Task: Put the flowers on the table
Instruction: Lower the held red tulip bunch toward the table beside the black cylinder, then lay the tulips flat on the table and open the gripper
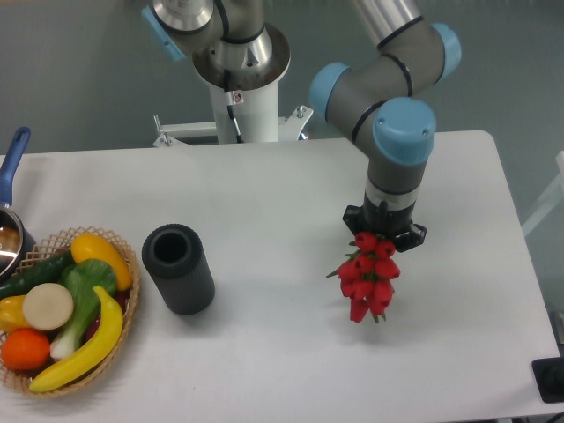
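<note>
Item: small bunch of red tulip buds with green stems and leaves, the flowers (370,275). Location: right half of the large white smooth tabletop with rounded corners, the table (264,203), directly under the wrist of the grey and blue arm. The buds fan out toward 6 o'clock from the black two-finger gripper (382,236).

Gripper state: fingers concealed by the wrist above and the buds below; the bunch looks held, but whether the jaws are pinching it cannot be told.

Step in hand, as judged: carrying or lowering the bunch to the tabletop. Whether it hangs clear of the surface or already touches cannot be told from this high view. The next move calls for a gentle descent until the bunch rests, then spreading the jaws and lifting straight up.

Other items: black cylinder with hollow top (178,269), well apart at 9 o'clock from the flowers; round woven wicker basket of toy produce (128,304) farther at 9 o'clock, cut off by the left edge.

Hidden: stems mostly out of sight.
</note>
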Tool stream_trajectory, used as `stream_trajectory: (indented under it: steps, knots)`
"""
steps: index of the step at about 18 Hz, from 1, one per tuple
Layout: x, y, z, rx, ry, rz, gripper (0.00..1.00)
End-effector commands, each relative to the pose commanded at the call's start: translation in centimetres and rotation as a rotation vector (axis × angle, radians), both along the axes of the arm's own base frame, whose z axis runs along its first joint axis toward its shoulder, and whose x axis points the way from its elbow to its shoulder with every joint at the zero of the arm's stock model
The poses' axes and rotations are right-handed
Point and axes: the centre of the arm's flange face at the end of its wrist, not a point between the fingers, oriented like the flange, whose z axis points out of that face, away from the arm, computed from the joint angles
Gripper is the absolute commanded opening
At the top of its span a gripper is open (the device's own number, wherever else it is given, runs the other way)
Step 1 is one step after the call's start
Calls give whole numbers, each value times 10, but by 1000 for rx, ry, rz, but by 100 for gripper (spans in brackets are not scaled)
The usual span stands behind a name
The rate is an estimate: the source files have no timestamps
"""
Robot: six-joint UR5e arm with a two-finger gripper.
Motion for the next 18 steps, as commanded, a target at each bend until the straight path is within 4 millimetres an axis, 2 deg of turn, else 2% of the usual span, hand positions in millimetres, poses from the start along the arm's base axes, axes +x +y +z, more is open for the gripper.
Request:
stream_trajectory:
  steps: [3,5,11,14,18]
  knots:
    - [4,3,-3,-1,-5,-8,62]
    - [7,3,-6,-3,-7,-9,100]
    - [14,-4,-11,7,14,-14,100]
    - [12,-5,-4,16,37,-10,100]
    - [20,-17,-4,1,66,-7,100]
